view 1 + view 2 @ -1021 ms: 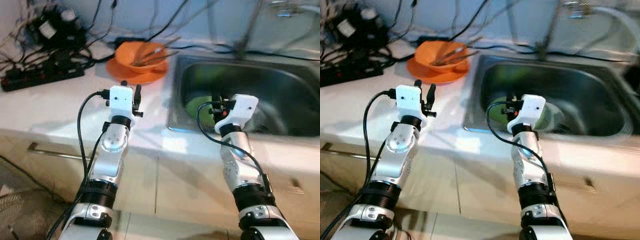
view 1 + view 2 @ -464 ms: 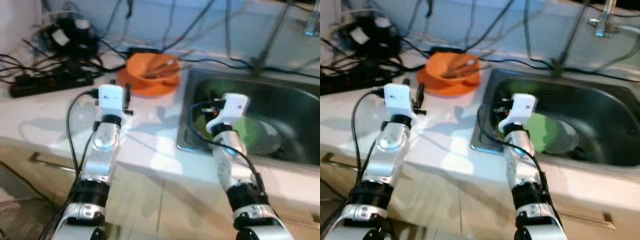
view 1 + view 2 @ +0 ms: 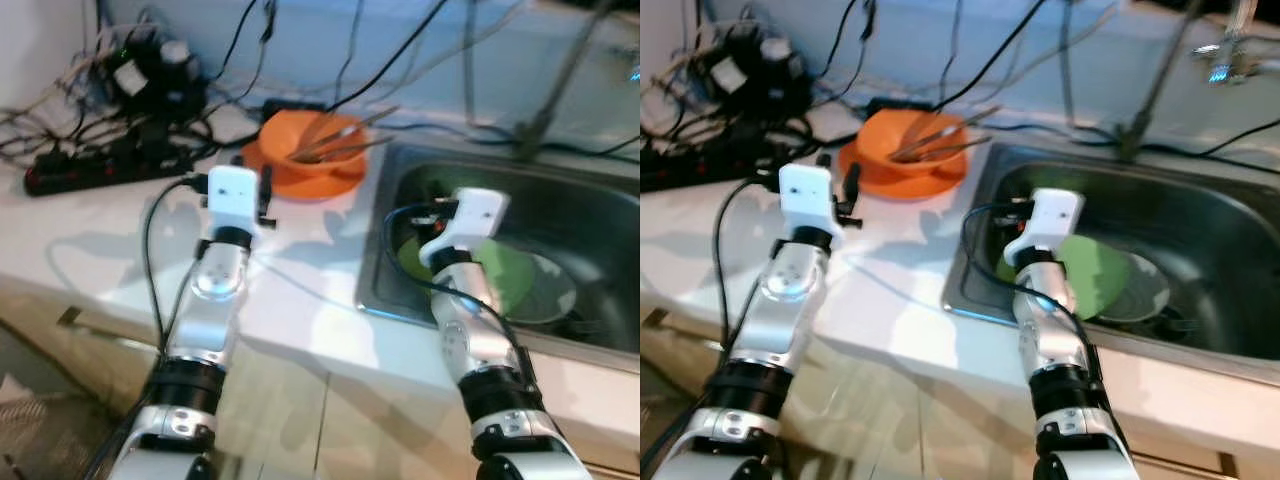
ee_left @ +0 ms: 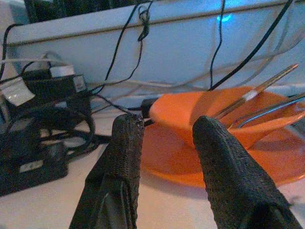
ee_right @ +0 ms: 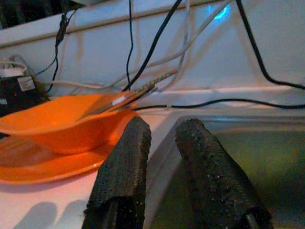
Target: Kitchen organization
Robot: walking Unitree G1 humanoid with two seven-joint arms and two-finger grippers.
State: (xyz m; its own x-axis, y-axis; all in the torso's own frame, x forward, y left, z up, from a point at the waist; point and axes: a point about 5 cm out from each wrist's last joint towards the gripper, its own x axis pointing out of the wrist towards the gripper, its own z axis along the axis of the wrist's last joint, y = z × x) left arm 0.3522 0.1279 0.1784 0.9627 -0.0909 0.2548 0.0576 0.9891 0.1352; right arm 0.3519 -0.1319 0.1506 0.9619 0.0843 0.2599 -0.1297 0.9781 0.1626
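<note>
An orange bowl [image 3: 310, 150] sits on an orange plate [image 3: 300, 185] on the white counter, beside the steel sink [image 3: 560, 205]. Metal utensils [image 3: 345, 140] lie in the bowl and stick out toward the sink. A green plate [image 3: 505, 275] lies in the sink on a grey dish [image 3: 555, 298]. My left gripper [image 3: 264, 195] hovers over the counter just in front of the orange plate, open and empty [image 4: 164, 129]. Over the sink's left rim is my right gripper [image 3: 432, 212], near the green plate; it is open with a narrow gap [image 5: 162, 133] and holds nothing.
A black power strip [image 3: 100, 165] and a tangle of plugs and cables [image 3: 150, 80] fill the counter's back left. Cables run along the wall behind the sink. A tap [image 3: 1230, 55] stands at the back right. A drawer handle [image 3: 70, 318] shows below the counter edge.
The camera has shifted, so the whole scene sits differently and more of the green plate shows. Both arms stay raised in much the same pose, their grippers empty.
</note>
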